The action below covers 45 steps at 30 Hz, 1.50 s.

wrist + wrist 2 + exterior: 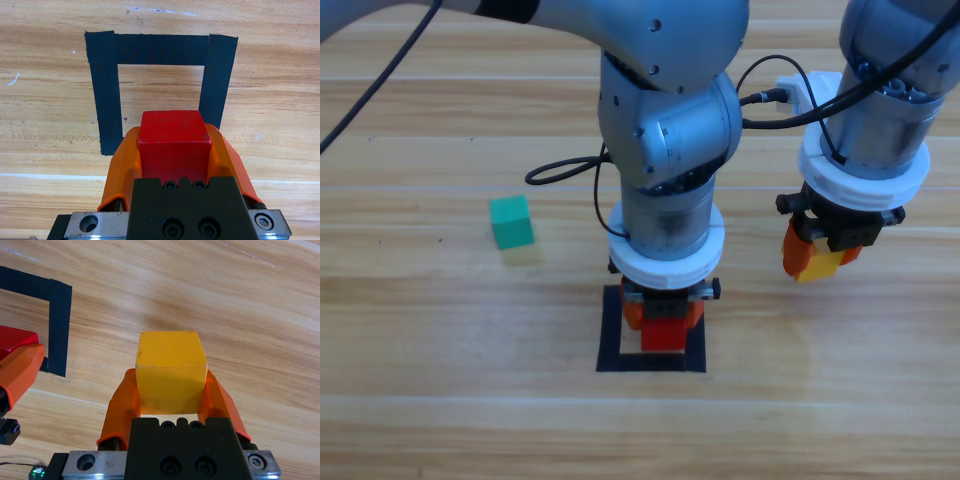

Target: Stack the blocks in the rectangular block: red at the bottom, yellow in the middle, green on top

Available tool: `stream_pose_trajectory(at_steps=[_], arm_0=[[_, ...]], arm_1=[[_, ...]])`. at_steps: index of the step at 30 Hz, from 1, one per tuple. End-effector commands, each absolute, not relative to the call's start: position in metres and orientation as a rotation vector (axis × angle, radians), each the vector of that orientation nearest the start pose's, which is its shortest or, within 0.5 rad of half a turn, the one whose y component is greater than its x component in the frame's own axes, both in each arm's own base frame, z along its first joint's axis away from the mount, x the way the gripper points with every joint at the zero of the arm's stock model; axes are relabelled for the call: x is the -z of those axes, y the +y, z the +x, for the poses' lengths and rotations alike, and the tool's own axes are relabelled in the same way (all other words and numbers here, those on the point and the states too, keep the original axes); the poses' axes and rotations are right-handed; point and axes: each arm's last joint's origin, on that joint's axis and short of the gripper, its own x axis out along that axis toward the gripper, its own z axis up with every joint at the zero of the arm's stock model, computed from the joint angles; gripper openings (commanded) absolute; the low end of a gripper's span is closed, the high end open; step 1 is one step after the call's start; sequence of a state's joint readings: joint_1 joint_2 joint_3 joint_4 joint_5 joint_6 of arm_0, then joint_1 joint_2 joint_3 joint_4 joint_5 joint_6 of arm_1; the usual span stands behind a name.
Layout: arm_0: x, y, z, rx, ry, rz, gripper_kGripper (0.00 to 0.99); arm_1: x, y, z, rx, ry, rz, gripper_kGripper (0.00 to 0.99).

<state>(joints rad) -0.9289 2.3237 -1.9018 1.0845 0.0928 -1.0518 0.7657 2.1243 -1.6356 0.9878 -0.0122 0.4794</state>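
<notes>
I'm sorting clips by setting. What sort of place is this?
Probably a robot lab bench: a bare wooden table with a black tape square, small colour cubes such as the green one, and two arms, the left gripper holding red, the right gripper yellow.

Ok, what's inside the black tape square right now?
Bare wood shows inside the rectangular block. The left tool holds the red cube over it; the table directly beneath that cube is covered, so contact cannot be seen.

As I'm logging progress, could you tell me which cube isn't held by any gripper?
The green cube: it sits alone on the table, while red and yellow are gripped.
</notes>
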Motion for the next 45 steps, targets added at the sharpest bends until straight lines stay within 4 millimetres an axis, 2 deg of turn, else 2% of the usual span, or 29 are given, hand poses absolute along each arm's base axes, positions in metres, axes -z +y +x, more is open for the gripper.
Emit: stream_pose_trajectory(at_steps=[1, 45], arm_0=[[-0.175, -0.378, 0.286, -0.127, 1.48, -0.037, 0.012], [-0.162, -0.371, 0.295, -0.137, 1.477, -0.033, 0.014]], arm_1=[[-0.248, 0.291, 0.288, -0.305, 1.428, -0.187, 0.0], [-0.247, 0.29, 0.289, -0.304, 1.428, -0.19, 0.0]])
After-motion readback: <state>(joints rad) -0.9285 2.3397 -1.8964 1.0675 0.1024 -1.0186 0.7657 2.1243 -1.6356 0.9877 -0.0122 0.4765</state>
